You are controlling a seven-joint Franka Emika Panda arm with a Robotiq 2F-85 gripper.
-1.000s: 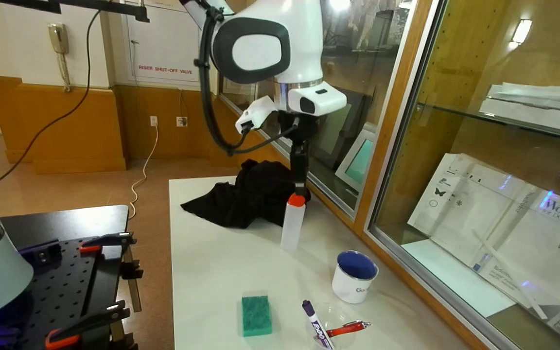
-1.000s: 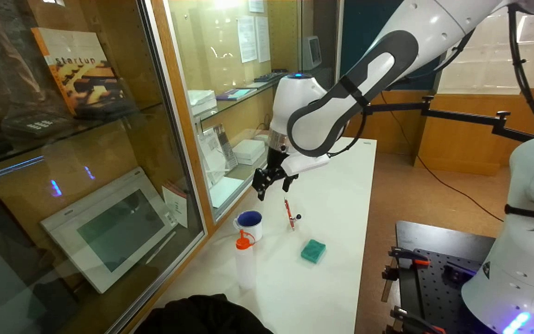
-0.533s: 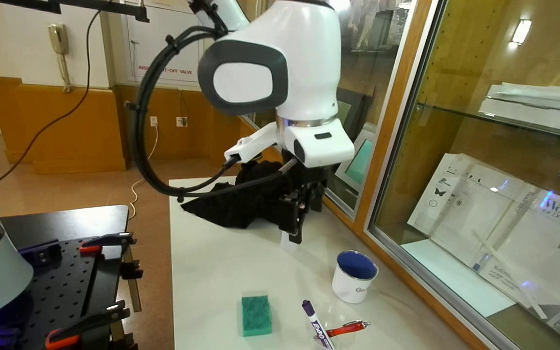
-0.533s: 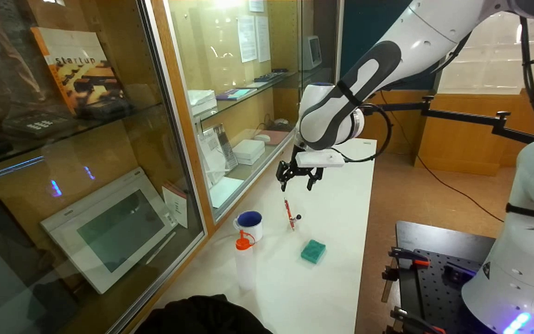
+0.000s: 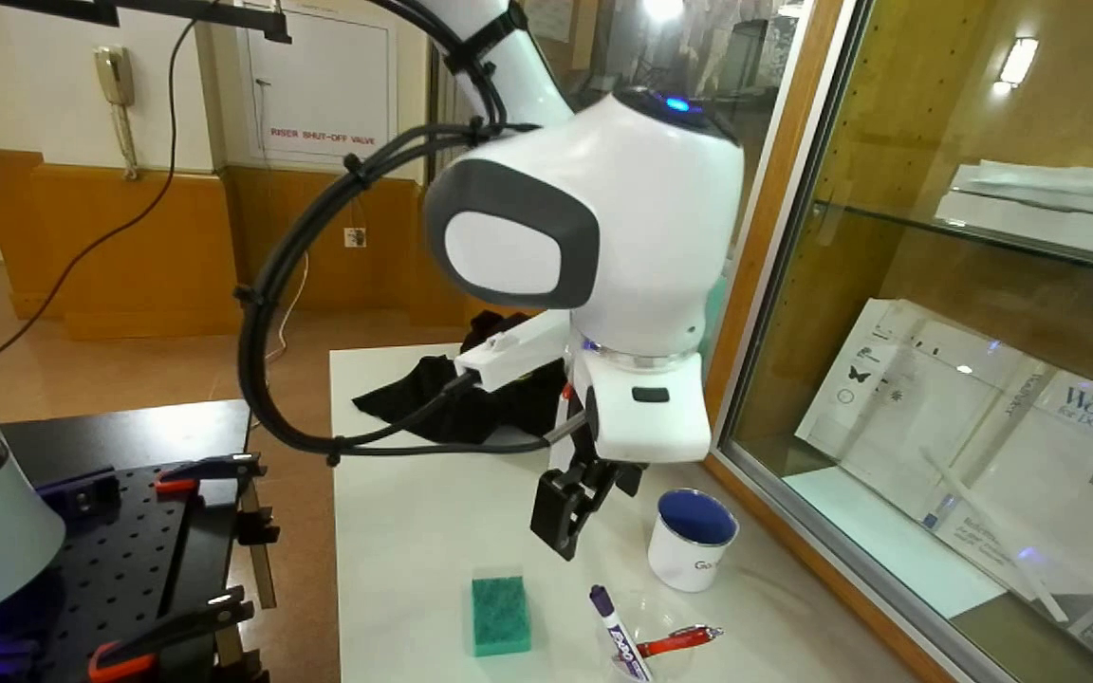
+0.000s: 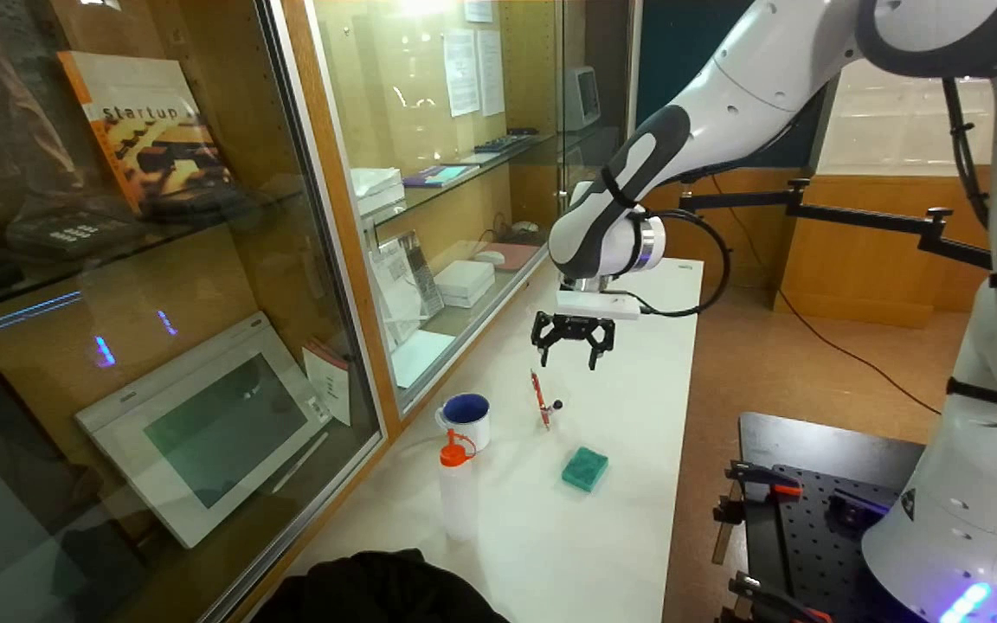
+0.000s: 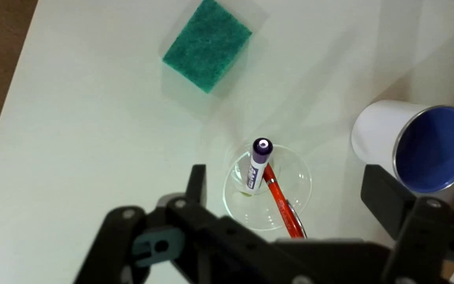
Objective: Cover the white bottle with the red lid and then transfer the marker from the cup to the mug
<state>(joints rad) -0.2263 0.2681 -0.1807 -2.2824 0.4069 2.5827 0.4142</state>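
Observation:
The white bottle (image 6: pixel 459 502) stands upright with the red lid (image 6: pixel 453 452) on top. Both are partly hidden behind the arm in an exterior view (image 5: pixel 561 451). The marker (image 7: pixel 256 169), white with a purple cap, stands tilted in a clear cup (image 7: pixel 308 197); it also shows in an exterior view (image 5: pixel 618 631). The white mug (image 5: pixel 682 562) with a blue inside stands beside the cup and also shows in the wrist view (image 7: pixel 380 130). My gripper (image 7: pixel 284 175) is open and empty, above the cup, with the marker between its fingers in the wrist view (image 6: pixel 568 363).
A red pen (image 7: pixel 284 205) leans in the clear cup beside the marker. A green sponge (image 5: pixel 501 617) lies on the white table. A black cloth (image 5: pixel 433 398) is heaped near the bottle. A glass cabinet with a wooden frame (image 5: pixel 760 228) runs along the table's edge.
My gripper has moved away from the bottle and the cabinet glass, toward the cup and pens. The wrist has turned. The bottle, mug and marker have not moved.

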